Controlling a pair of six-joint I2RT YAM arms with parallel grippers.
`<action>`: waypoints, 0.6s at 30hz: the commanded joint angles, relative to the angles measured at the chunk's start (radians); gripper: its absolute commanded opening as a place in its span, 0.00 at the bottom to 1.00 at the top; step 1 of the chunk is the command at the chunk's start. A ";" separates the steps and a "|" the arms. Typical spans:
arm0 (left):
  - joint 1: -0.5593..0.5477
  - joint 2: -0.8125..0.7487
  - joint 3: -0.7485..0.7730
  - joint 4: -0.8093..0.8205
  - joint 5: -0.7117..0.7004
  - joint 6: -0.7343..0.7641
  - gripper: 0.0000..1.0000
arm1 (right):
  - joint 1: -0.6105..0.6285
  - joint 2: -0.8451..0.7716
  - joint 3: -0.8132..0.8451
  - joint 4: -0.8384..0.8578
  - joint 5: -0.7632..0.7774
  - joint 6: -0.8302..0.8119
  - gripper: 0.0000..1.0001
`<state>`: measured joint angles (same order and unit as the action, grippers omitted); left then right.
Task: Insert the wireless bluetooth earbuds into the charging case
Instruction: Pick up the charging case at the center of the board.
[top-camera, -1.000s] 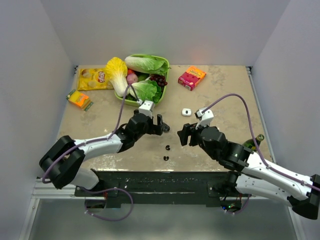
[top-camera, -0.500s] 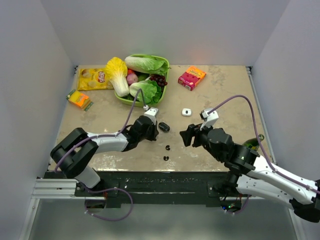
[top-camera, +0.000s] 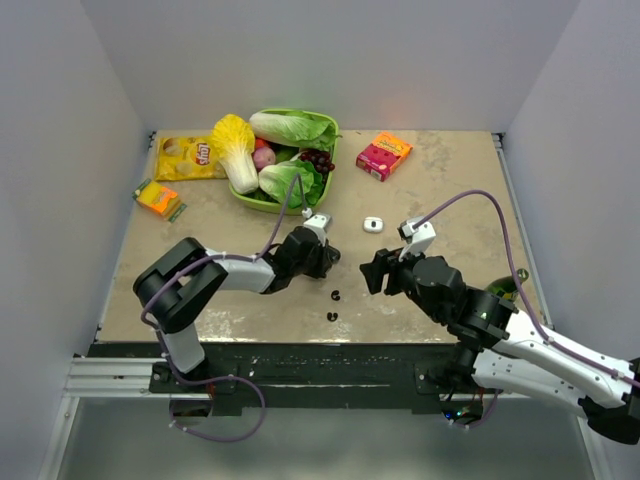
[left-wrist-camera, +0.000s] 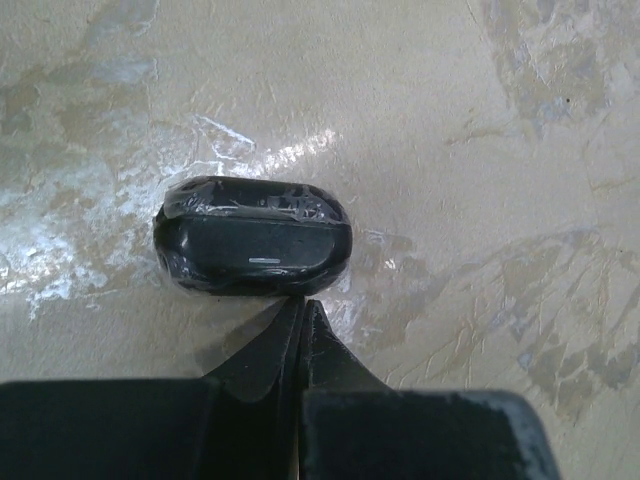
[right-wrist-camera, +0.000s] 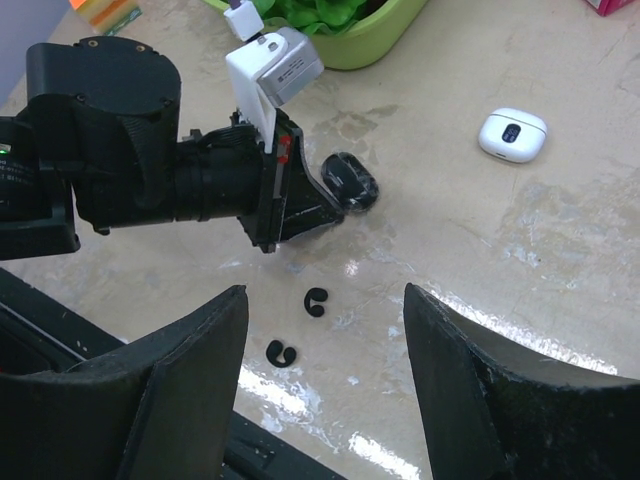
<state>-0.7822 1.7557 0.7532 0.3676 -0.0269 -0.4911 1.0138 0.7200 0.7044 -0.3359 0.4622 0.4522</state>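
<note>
Opening the charging case for the two wireless bluetooth earbuds appears to be the step in hand: neither is in the charging case yet. One earbud lies on the worktop at lower centre of the overhead view, and the second earbud lies just below it. The charging case rests just above them, at the left gripper's tips, and its lid appears shut.

Check the left gripper. Its jaws are pressed together with nothing between them. The tips sit at the near edge of a black oval object, which is the charging case. You cannot confirm contact from these views. The left arm lies low and stretched toward the centre of the overhead frame.

Check the right gripper. Its jaws are spread and empty. The right arm reaches in from the lower right and hovers above the worktop, tilted downward. In its wrist view both buds lie in the gap framed by the two fingers.

For the next move, open the black case's lid with the left gripper. The buds are tiny and rounded, so expect them to slip. The case lid probably needs opening first.
</note>
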 joint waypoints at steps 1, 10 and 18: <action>-0.006 0.036 0.061 0.002 -0.008 -0.021 0.00 | -0.001 -0.010 0.035 0.009 0.029 0.002 0.66; -0.008 0.044 0.078 0.008 0.002 -0.021 0.00 | -0.001 -0.022 0.023 0.002 0.033 0.003 0.66; -0.042 -0.277 -0.080 -0.055 -0.143 -0.049 0.30 | -0.001 -0.037 0.015 0.003 0.062 -0.001 0.66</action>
<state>-0.8112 1.6520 0.7101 0.3359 -0.0666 -0.5049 1.0138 0.6964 0.7044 -0.3458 0.4816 0.4522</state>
